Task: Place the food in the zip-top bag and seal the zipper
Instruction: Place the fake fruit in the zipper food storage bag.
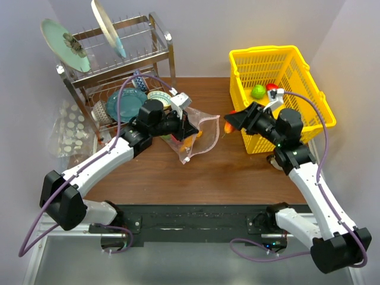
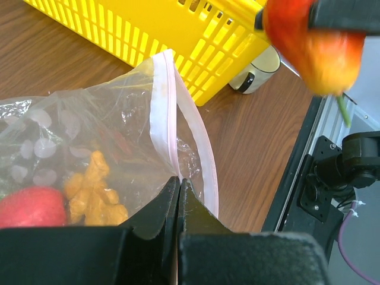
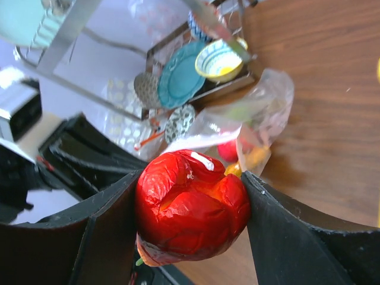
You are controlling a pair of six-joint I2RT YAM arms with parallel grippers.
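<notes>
- The zip-top bag (image 1: pixel 202 138) lies crinkled at mid-counter (image 1: pixel 208 178), between the dish rack (image 1: pixel 122 65) on the far left and the yellow basket (image 1: pixel 279 83) on the far right.
- The left tool (image 2: pixel 180 181) has its fingers pressed fully together on the bag's rim, pinching the pink zipper (image 2: pixel 159 113) and lifting that edge so the mouth gapes toward the basket.
- The right tool (image 3: pixel 191 177) is clamped on a red-orange toy fruit (image 3: pixel 190 217), held above the counter just beside the bag's open mouth and not touching it.
- Bare wood stretches from the bag to the near edge, while the rack crowds the bag's far-left side.
- Through the clear plastic, a red piece (image 2: pixel 29 205) and a tan knobbly piece (image 2: pixel 95 190) sit near the bottom.
- A green fruit (image 1: pixel 258 91) lies in the basket.
</notes>
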